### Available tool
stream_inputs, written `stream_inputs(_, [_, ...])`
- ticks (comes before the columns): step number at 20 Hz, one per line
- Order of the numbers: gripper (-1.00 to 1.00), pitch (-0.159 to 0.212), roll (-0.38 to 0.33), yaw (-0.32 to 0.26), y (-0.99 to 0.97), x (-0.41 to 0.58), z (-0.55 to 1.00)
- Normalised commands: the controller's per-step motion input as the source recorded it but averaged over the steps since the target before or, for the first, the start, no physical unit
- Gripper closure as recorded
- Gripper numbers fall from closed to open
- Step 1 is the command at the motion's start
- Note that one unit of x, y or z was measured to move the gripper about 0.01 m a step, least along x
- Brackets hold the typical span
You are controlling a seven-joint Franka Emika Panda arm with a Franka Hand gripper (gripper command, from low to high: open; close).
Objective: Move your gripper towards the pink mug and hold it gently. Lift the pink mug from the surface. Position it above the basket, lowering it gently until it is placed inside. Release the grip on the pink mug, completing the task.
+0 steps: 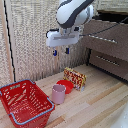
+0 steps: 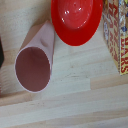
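Note:
The pink mug (image 1: 58,93) stands upright on the wooden table, just to the exterior view's right of the red mesh basket (image 1: 26,102) with its blue-grey rim. My gripper (image 1: 61,51) hangs high above the mug, fingers pointing down and apart, holding nothing. In the wrist view I look down into the mug (image 2: 34,65), whose opening faces the camera. The basket is out of the wrist view, and only the dark tip of one finger shows there, at the left edge.
A low red bowl (image 1: 65,85) (image 2: 76,20) sits right behind the mug, almost touching it. A red and yellow box (image 1: 75,78) (image 2: 118,35) stands beside the bowl. Wooden drawers (image 1: 107,47) are at the exterior view's right, a woven screen behind.

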Motion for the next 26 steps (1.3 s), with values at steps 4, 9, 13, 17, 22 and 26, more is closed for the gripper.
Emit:
stream_inputs(4, [-1.0, 0.004, -0.018, -0.004, 0.12, -0.495, -0.17])
stream_inputs(9, [-1.0, 0.0, -0.03, 0.0, 0.12, -0.473, -0.15])
stream_inputs(13, [-1.0, 0.004, -0.023, 0.0, 0.12, -0.381, -0.18])
stream_inputs(17, [-1.0, 0.04, -0.046, 0.007, 0.17, -0.318, -0.27])
stream_inputs(22, [-1.0, 0.054, -0.09, 0.035, 0.33, -0.233, -0.31])
stream_inputs(26, [-1.0, 0.051, -0.116, 0.045, 0.39, -0.179, -0.35])
